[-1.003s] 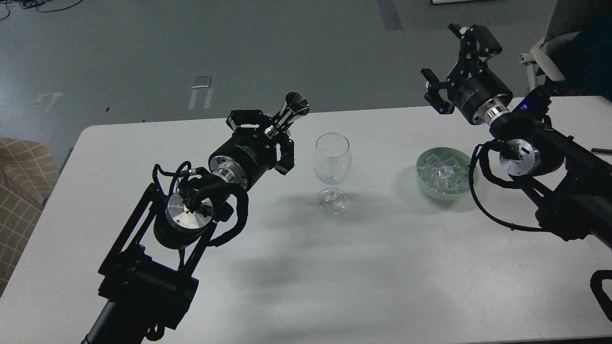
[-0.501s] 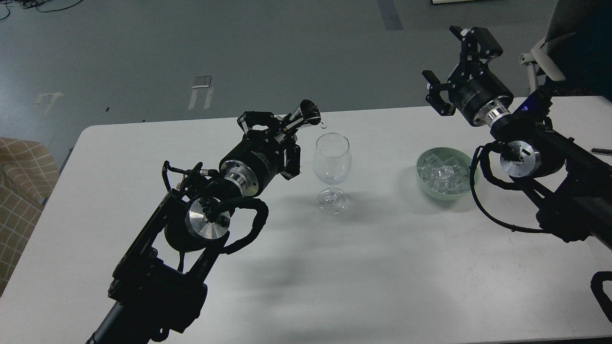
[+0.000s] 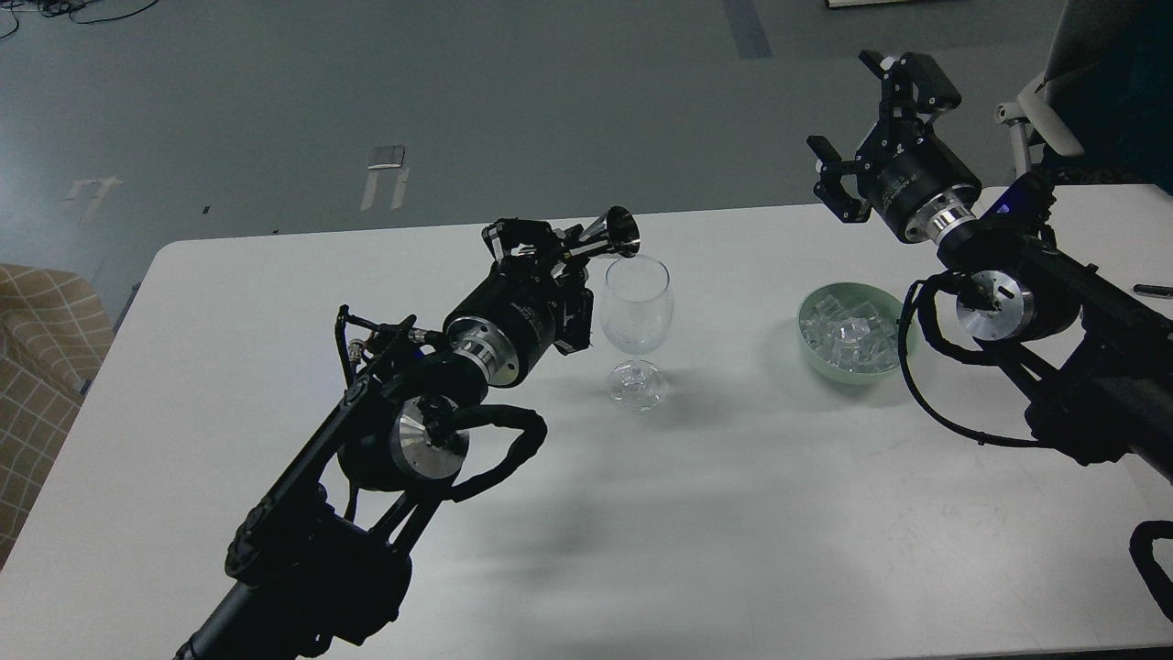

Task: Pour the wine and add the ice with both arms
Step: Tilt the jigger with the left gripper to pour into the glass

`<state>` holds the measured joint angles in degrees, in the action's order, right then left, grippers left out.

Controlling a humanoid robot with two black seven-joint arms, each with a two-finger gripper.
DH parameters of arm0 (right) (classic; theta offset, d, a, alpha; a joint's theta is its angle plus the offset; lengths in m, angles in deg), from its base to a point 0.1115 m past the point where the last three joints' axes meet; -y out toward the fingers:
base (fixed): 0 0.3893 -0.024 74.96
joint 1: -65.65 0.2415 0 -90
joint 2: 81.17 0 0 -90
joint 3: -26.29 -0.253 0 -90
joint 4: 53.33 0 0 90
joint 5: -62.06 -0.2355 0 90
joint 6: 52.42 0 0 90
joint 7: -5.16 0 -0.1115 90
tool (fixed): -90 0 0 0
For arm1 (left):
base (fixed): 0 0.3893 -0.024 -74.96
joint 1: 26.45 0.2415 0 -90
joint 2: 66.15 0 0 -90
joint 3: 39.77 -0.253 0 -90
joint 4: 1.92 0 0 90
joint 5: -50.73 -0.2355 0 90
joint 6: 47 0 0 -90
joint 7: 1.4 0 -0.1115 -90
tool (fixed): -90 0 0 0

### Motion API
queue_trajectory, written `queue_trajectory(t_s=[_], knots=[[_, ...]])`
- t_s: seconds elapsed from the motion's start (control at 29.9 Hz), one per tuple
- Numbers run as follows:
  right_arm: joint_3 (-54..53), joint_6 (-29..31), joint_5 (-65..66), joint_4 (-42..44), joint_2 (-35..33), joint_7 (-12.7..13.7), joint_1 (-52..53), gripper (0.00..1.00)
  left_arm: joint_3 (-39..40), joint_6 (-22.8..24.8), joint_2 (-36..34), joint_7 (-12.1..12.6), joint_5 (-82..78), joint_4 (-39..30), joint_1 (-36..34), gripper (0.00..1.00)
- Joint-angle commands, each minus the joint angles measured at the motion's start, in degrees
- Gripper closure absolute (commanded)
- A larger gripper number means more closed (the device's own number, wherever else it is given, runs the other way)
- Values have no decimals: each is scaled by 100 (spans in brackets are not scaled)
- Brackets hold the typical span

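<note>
A clear stemmed wine glass stands upright on the white table, left of a pale green bowl filled with ice. My left gripper is shut on a shiny steel jigger. The jigger is tipped sideways with its mouth at the glass's rim. My right gripper is open and empty. It hangs high above the table's far edge, behind and above the bowl.
A chair stands behind the table's far right corner. A tan checked seat is at the left edge. A dark pen-like item lies at the right edge of the table.
My left arm has moved right toward the glass and tipped the already tilted jigger further, bringing its mouth to the rim. The right arm has barely moved.
</note>
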<state>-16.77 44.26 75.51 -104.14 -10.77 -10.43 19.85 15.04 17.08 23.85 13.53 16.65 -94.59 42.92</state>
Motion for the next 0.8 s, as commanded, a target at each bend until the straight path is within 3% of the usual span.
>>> queue_trajectory(t_s=[0.0,0.77], knots=[[-1,0,0,-8,0,-5,-9,0,-23,-1,0,1,-55,3,-2,88],[-1,0,0,-17,9,-5,-52,0,-58,113,0,-7,-819,21,-11,88]])
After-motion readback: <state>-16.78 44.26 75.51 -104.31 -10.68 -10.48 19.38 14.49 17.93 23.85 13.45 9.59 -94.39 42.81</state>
